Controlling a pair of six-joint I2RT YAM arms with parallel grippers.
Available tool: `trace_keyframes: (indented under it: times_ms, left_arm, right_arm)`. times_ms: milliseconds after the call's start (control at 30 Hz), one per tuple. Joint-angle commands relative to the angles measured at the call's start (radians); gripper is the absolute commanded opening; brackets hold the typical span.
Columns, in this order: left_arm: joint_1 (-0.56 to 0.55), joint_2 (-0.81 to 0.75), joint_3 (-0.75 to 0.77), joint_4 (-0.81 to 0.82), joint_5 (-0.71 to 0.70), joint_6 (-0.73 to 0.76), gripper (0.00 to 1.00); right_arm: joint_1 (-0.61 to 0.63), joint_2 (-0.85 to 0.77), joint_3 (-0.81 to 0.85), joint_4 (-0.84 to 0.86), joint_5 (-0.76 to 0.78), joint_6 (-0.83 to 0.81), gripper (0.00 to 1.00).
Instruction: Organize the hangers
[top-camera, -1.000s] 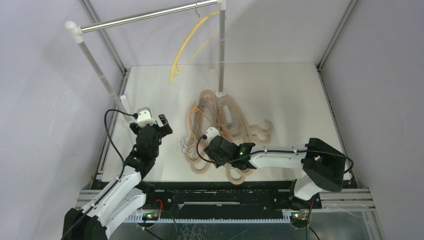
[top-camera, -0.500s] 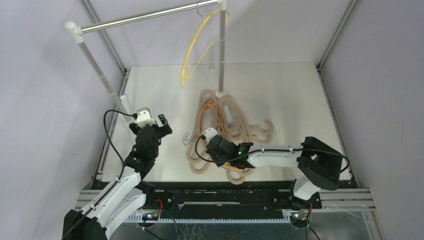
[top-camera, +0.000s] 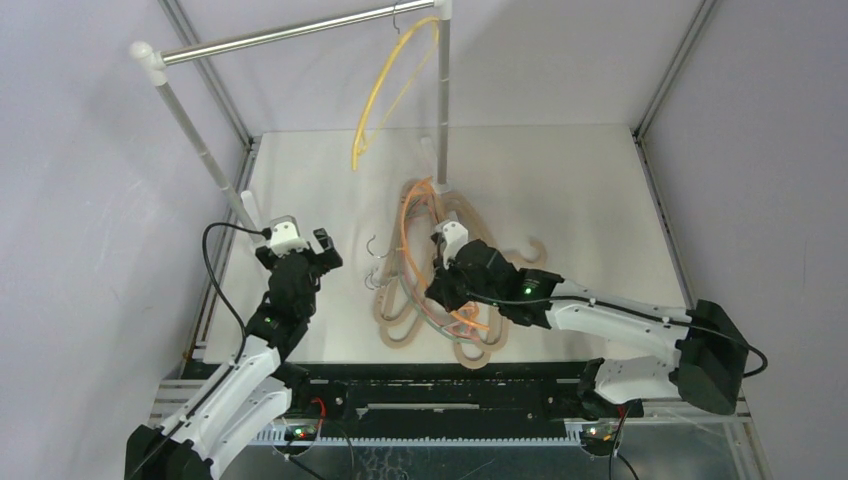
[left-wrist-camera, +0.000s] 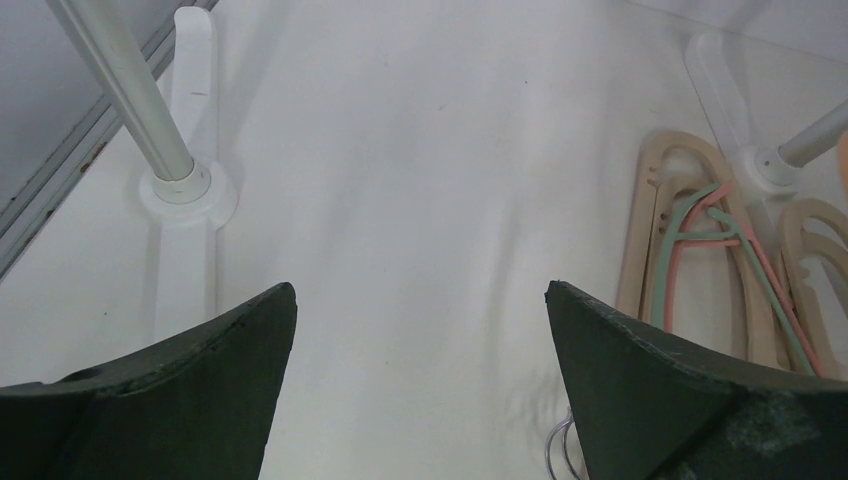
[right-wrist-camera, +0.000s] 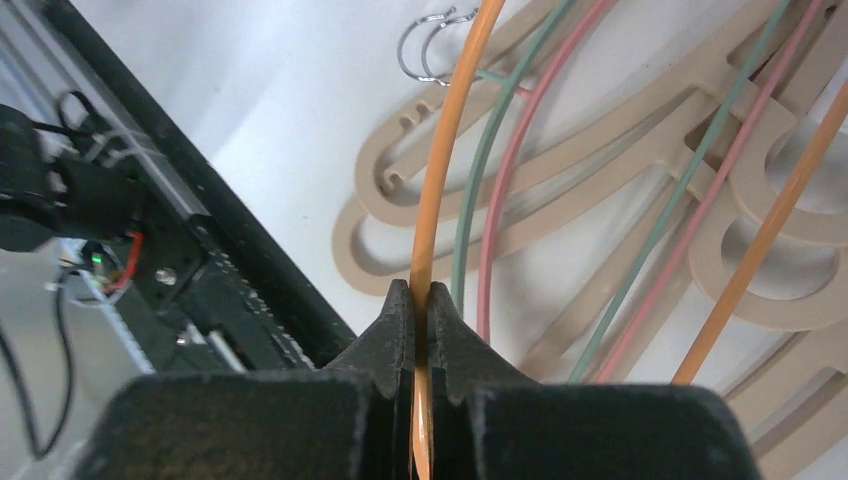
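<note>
One orange hanger (right-wrist-camera: 432, 230) has lifted off the pile (left-wrist-camera: 634, 250), pinched in the right hand (right-wrist-camera: 421, 300); left hand (left-wrist-camera: 420, 300) spread wide.

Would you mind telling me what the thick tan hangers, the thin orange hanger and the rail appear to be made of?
Tan hangers: probably wood or fibreboard, matt, flat-cut edges. Orange hanger: seemingly plastic or coated wire, smooth, thin round section. Rail: metal, judging by its bright silvery sheen.

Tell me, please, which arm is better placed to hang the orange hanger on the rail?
Right. The right gripper is shut on the orange hanger above the pile. The left gripper is open and empty over the table, beside the pile.
</note>
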Motion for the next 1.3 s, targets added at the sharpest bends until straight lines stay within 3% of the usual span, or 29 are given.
trace_keyframes:
  times_ms: [0,233,633,1000,1267]
  left_arm:
    - [-0.005,-0.018,-0.02,0.015,-0.023,-0.009,1.0]
    - [-0.005,-0.008,-0.018,0.018,-0.023,-0.012,1.0]
    - [-0.005,-0.019,-0.017,0.02,-0.023,-0.009,0.99]
    - [-0.005,-0.018,-0.019,0.024,-0.026,-0.003,1.0]
    - [-0.005,-0.025,-0.019,0.022,-0.016,-0.009,0.99]
  right_arm:
    - [-0.049,-0.092,0.038,0.093,-0.088,0.101,0.0]
    - [-0.188,-0.123,0.047,0.328,-0.459,0.321,0.0]
    - [-0.184,0.062,0.273,0.482,-0.679,0.502,0.0]
    - [-0.106,0.127,0.431,0.55,-0.664,0.554,0.0]
    - [-0.121,0.192,0.627,0.563,-0.496,0.546,0.0]
